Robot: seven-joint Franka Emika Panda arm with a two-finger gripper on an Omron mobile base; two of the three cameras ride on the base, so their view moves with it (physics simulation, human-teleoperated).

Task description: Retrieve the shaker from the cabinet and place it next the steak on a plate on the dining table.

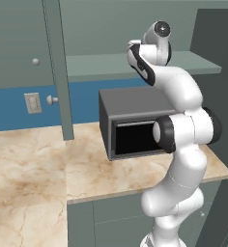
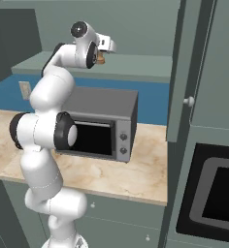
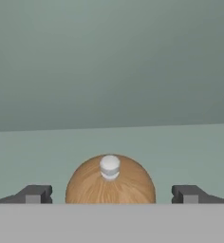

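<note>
My pincer (image 3: 112,194) spread wide and released, the brown shaker (image 3: 110,182) standing between my fingertips (image 3: 35,193), touching neither, on the cabinet (image 3: 133,137) shelf beneath me.

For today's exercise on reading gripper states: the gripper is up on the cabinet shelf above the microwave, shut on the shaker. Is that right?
Not quite. The gripper is open: in the hand view its fingertips stand apart on either side of the shaker, with gaps between. The rest holds: it is up at the cabinet shelf above the microwave.
</note>
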